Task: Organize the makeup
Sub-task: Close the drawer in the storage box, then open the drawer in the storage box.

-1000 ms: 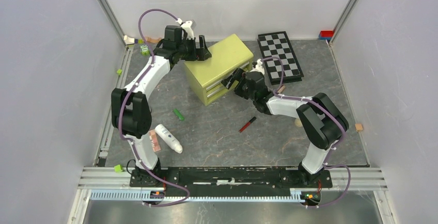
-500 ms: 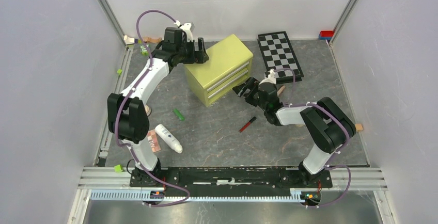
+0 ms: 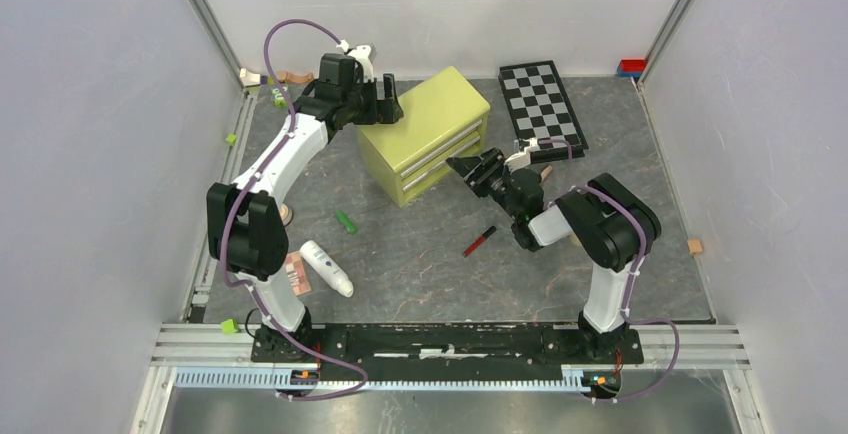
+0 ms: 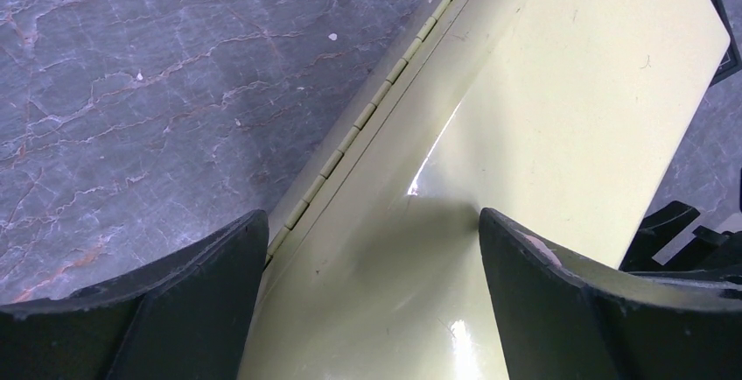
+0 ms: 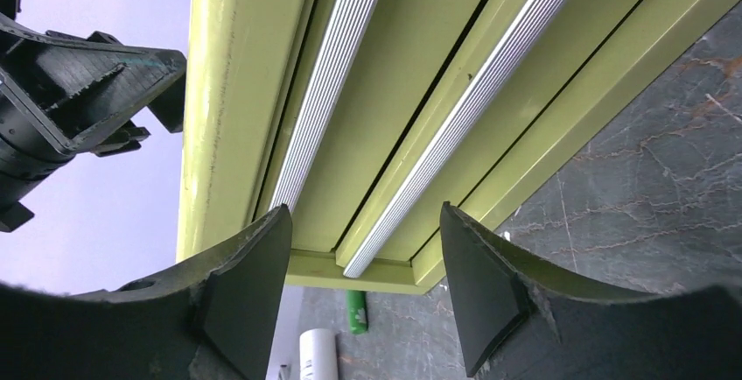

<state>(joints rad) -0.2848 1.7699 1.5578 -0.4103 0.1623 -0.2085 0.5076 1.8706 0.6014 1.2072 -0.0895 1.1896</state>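
Observation:
Makeup lies loose on the grey floor: a red stick, a green stick, a white tube and a pink-brown palette by the left arm's base. A yellow-green drawer chest stands at the back centre. My left gripper is open, its fingers straddling the chest's top near the hinged back edge. My right gripper is open and low in front of the drawers, facing their silver handles with nothing between the fingers. Past it I see the green stick and the white tube.
A black-and-white checkerboard lies right of the chest. Small blocks sit at the back left corner, by the left wall, at the front left, and a tan one by the right wall.
My right arm has folded in and its gripper has stayed close to the drawer front, the jaws narrowing. The left gripper stays on the chest's top.

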